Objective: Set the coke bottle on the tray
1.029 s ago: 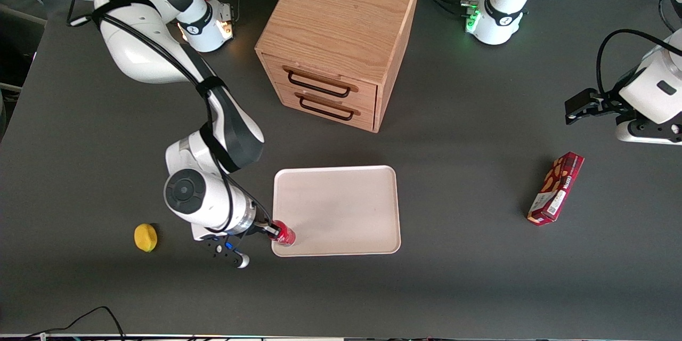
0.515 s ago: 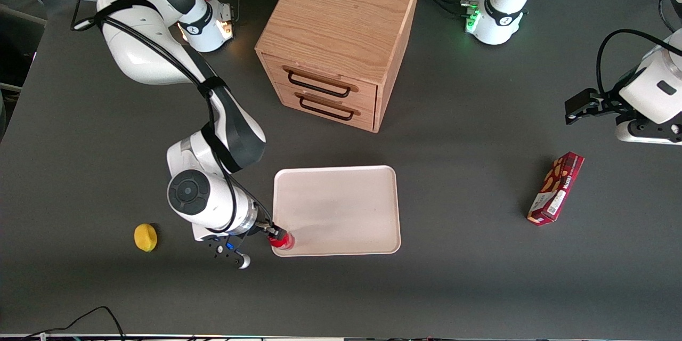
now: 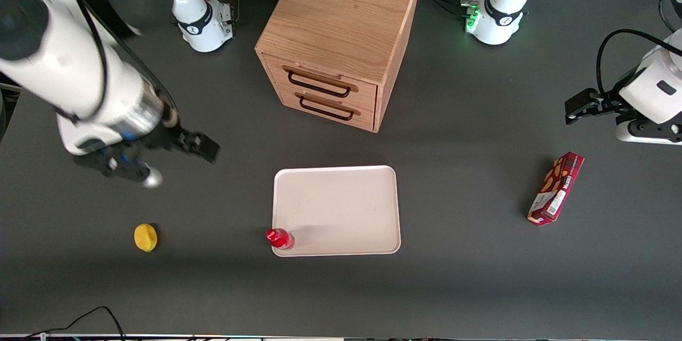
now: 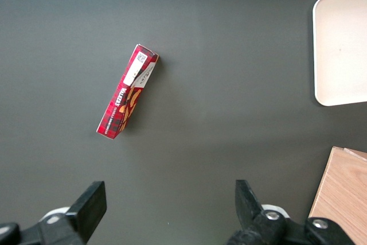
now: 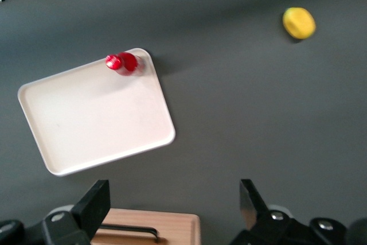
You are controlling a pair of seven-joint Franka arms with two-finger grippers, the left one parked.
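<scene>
I see the coke bottle (image 3: 279, 238) upright in the tray (image 3: 341, 208)'s near corner, low in the frame's centre. Farther up, at the frame's left, my gripper (image 3: 205, 147) hangs, fingers spread wide, holding nothing.

Your gripper (image 3: 205, 147) is motion-blurred above the table, toward the working arm's end. The wooden drawer cabinet (image 5: 150, 230) is cut off by the frame edge.
</scene>
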